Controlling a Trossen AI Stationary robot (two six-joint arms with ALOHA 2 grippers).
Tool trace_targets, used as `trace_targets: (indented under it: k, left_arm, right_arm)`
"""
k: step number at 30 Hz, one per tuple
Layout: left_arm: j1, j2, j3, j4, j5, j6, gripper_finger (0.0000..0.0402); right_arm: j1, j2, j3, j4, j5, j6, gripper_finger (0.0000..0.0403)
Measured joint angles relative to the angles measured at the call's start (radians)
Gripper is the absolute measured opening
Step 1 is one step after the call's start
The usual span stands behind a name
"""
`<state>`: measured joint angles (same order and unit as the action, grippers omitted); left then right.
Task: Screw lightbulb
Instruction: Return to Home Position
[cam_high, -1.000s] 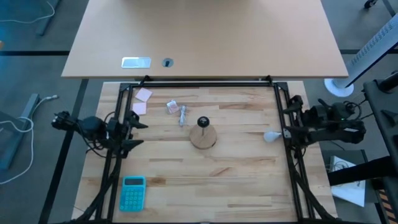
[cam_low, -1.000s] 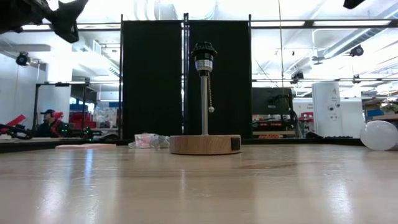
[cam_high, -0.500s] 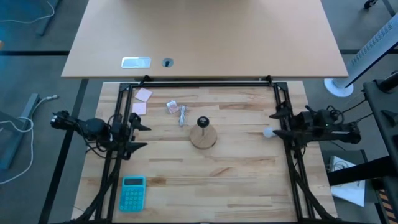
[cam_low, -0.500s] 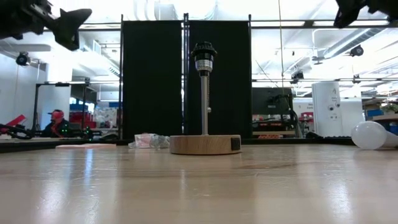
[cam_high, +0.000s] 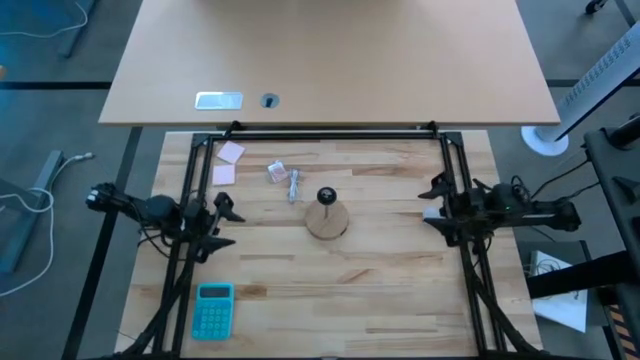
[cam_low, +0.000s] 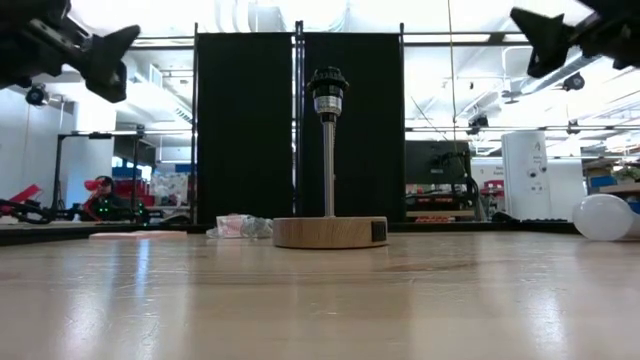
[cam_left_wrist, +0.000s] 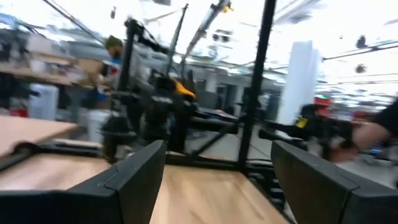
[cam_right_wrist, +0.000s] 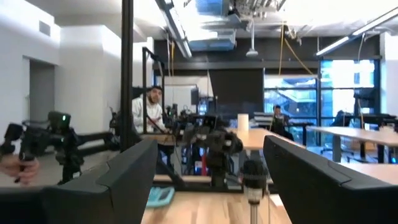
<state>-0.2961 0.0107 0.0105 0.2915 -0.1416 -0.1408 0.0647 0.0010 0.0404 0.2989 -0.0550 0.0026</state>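
The lightbulb (cam_low: 603, 217), pale and frosted, lies on its side on the table near the right edge. A round wooden disc (cam_high: 326, 222) stands at the table's middle on its flat underside, and its metal post carries a black socket (cam_low: 328, 88). My right gripper (cam_high: 430, 203) hangs open in the air above the bulb, fingers pointing toward the lamp, with nothing between them (cam_right_wrist: 210, 143). My left gripper (cam_high: 228, 217) hangs open over the table's left part, also facing the lamp, with nothing between its fingers (cam_left_wrist: 217, 149).
A teal calculator (cam_high: 213, 310) lies near the front left. Pink notes (cam_high: 230, 153) and a crumpled wrapper with a cord (cam_high: 280, 172) lie at the far left. A black frame (cam_high: 330, 133) borders the table. People show in the room behind.
My right gripper has come down and moved toward the table's left, out over the lightbulb. My left gripper has sunk a little. Both have stayed open. The lamp's pull chain has swung in behind the post.
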Motion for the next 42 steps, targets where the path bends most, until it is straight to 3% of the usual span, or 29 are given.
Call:
trace_targets:
  k: [3, 9, 12, 19, 26, 33, 36, 40, 42]
  left_arm:
    - [0.045, 0.028, 0.000, 0.060, 0.013, 0.022, 0.0284]
    - [0.130, 0.084, -0.001, 0.134, 0.158, 0.013, 0.0284]
    - [0.164, 0.118, -0.001, 0.196, 0.161, 0.000, 0.0284]
    - [0.248, 0.212, -0.001, 0.330, 0.216, 0.057, 0.0284]
    - [0.323, 0.276, -0.002, 0.302, 0.239, 0.050, 0.0284]
    - [0.325, 0.336, -0.002, 0.260, 0.239, 0.127, 0.0284]
    - [0.324, 0.346, -0.002, 0.263, 0.248, 0.167, 0.0284]
    - [0.324, 0.343, -0.002, 0.266, 0.317, 0.177, 0.0284]
    - [0.323, 0.345, -0.002, 0.243, 0.387, 0.080, 0.0284]
  right_arm:
    - [0.000, 0.001, -0.028, -0.002, 0.001, 0.004, 0.0278]
    - [0.000, 0.000, -0.032, -0.034, -0.003, -0.076, 0.0272]
    - [0.000, 0.001, -0.032, -0.039, -0.004, -0.081, 0.0273]
    - [0.001, 0.001, -0.032, -0.046, -0.109, -0.032, 0.0285]
    - [0.001, 0.005, -0.032, -0.074, -0.104, -0.017, 0.0290]
    - [0.001, 0.009, -0.031, -0.236, -0.104, 0.174, 0.0278]
    - [0.001, 0.010, -0.031, -0.271, -0.100, 0.184, 0.0275]
    - [0.001, 0.009, -0.031, -0.269, -0.101, 0.152, 0.0273]
    - [0.001, 0.007, -0.031, -0.267, -0.101, 0.146, 0.0274]
